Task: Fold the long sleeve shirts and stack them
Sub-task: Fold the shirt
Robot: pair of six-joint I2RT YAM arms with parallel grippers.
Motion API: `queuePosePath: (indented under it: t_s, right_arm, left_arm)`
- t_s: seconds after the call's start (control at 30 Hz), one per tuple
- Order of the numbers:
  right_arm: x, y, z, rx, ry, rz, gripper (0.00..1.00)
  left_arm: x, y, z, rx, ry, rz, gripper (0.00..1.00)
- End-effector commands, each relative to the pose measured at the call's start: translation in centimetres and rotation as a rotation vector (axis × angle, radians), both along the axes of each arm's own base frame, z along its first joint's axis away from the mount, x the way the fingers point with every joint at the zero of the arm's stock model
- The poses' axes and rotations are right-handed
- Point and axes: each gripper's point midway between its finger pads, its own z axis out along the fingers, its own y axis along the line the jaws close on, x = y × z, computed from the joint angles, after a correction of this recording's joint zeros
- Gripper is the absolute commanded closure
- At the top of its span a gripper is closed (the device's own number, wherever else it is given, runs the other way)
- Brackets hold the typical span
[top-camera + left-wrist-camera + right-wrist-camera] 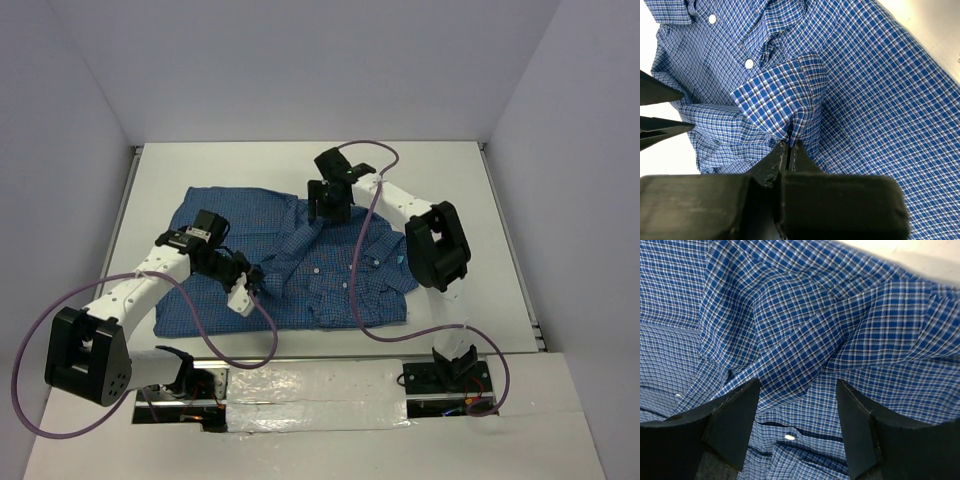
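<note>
The long sleeve shirt [300, 262] is a blue, finely checked button-up with small white buttons [749, 63]. It lies rumpled across the middle of the white counter [450, 170], its body spread out to the left and a creased mass of folds toward the right. A turned-back cuff [782, 95] shows a bolder check on its inner face and sits on top of the shirt's front.

The left tool [788, 145] is at the near middle of the shirt, just below that cuff; its jaws are pressed together, pinching a ridge of the sleeve fabric between the tips. The right tool [797, 390] is over the far part of the shirt, near the raised folds; its jaws stand wide apart, with a hump of checked cloth and one button [789, 437] showing between them. It holds nothing; its tips seem close to the fabric, though whether they touch it cannot be told.
</note>
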Motion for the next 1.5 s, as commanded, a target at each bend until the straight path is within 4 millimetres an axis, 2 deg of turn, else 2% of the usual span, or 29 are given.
queuePosePath:
  t_s: [0.0,0.1,0.2,0.27,0.3,0.4,0.43,0.47,0.5,0.53,0.6,0.63,0.67,0.7,0.73,0.77,0.8,0.9,1.0,1.03,1.07,1.2,1.27,1.3,1.33,1.37,1.4,1.43,1.47]
  right_arm:
    - [-0.1,0.5,2.7,0.065,-0.030,-0.042,0.30]
    - [-0.6,1.2,1.9,0.087,-0.007,-0.031,0.31]
    - [-0.5,1.7,1.4,0.113,0.000,-0.030,0.38]
    - [-0.3,1.8,1.4,0.118,-0.002,-0.034,0.50]
    - [-0.5,1.9,1.3,0.122,0.003,-0.032,0.63]
    - [-0.8,1.6,1.3,0.134,0.008,-0.040,0.88]
    - [-0.9,1.5,1.8,0.141,0.000,-0.047,1.00]
    - [-1.0,1.3,2.0,0.143,-0.010,-0.050,1.00]
    - [-1.6,0.7,1.3,0.131,0.004,-0.058,1.00]
    - [-2.0,0.5,2.3,0.140,-0.015,-0.067,1.00]
    - [-3.0,-0.2,1.6,0.138,-0.004,-0.079,1.00]
    - [-3.4,-0.3,2.4,0.153,-0.015,-0.080,1.00]
    - [-4.2,-0.5,1.5,0.165,0.007,-0.089,0.99]
    - [-4.7,-0.4,1.5,0.180,0.012,-0.088,0.90]
    - [-5.0,-0.3,2.0,0.205,0.004,-0.088,0.86]
    - [-6.0,-0.6,1.0,0.206,0.039,-0.099,0.82]
    - [-6.2,-0.9,1.3,0.214,0.035,-0.108,0.74]
    - [-7.3,-1.4,0.9,0.213,0.052,-0.117,0.59]
    - [-7.7,-1.8,1.0,0.190,0.047,-0.097,0.54]
    - [-7.7,-2.1,1.6,0.187,0.028,-0.090,0.54]
    - [-7.6,-2.2,2.2,0.183,0.006,-0.075,0.54]
    - [-5.7,-2.7,7.5,0.160,-0.190,0.006,0.54]
    - [-3.6,-3.0,10.4,0.129,-0.298,0.011,0.50]
    - [-2.9,-2.7,10.6,0.124,-0.311,0.020,0.49]
    - [-1.9,-2.2,12.0,0.128,-0.355,0.037,0.48]
    - [-1.3,-1.9,12.2,0.124,-0.369,0.049,0.47]
    - [-0.6,-1.5,10.7,0.107,-0.350,0.067,0.47]
    - [0.0,-0.8,11.0,0.108,-0.365,0.106,0.47]
    - [0.6,-0.4,9.2,0.087,-0.337,0.129,0.47]
  left_arm:
    - [0.6,-1.7,2.0,-0.046,-0.323,-0.313,1.00]
    - [0.5,-1.7,2.1,-0.053,-0.322,-0.308,1.00]
    - [0.2,-1.7,2.0,-0.053,-0.318,-0.307,1.00]
    - [0.1,-1.5,1.8,-0.050,-0.316,-0.300,1.00]
    - [0.1,-1.5,2.0,-0.052,-0.321,-0.295,1.00]
    - [0.6,-1.4,2.2,-0.049,-0.317,-0.254,1.00]
    - [0.9,-1.3,2.2,-0.048,-0.299,-0.221,1.00]
    - [1.1,-1.2,2.3,-0.048,-0.295,-0.202,1.00]
    - [1.6,-1.2,2.5,-0.050,-0.303,-0.185,1.00]
    - [2.0,-1.0,2.6,-0.053,-0.295,-0.158,1.00]
    - [2.6,-0.9,2.8,-0.059,-0.313,-0.146,1.00]
    - [2.9,-0.8,2.9,-0.061,-0.323,-0.138,1.00]
    - [3.1,-0.8,2.9,-0.063,-0.332,-0.136,1.00]
    - [3.5,-0.9,2.9,-0.065,-0.354,-0.139,1.00]
    - [3.7,-0.9,3.0,-0.066,-0.365,-0.142,1.00]
    - [3.8,-0.9,2.9,-0.063,-0.370,-0.148,1.00]
    - [4.0,-0.9,2.9,-0.057,-0.393,-0.167,1.00]
    - [3.9,-0.9,2.7,-0.049,-0.411,-0.198,1.00]
    - [3.7,-0.9,2.4,-0.039,-0.402,-0.220,1.00]
    - [3.6,-0.9,2.5,-0.039,-0.400,-0.224,1.00]
    - [3.4,-0.9,2.5,-0.040,-0.394,-0.227,1.00]
    - [2.3,-0.8,2.0,-0.037,-0.408,-0.261,1.00]
    - [2.1,-0.7,1.8,-0.030,-0.426,-0.275,1.00]
    - [1.9,-0.6,1.6,-0.029,-0.423,-0.277,1.00]
    - [1.9,-0.6,1.6,-0.029,-0.423,-0.277,1.00]
    - [1.9,-0.7,1.7,-0.031,-0.417,-0.274,1.00]
    - [2.0,-0.7,1.8,-0.035,-0.414,-0.269,1.00]
    - [2.1,-0.7,2.0,-0.036,-0.419,-0.266,1.00]
    - [2.2,-0.7,2.3,-0.039,-0.417,-0.255,1.00]
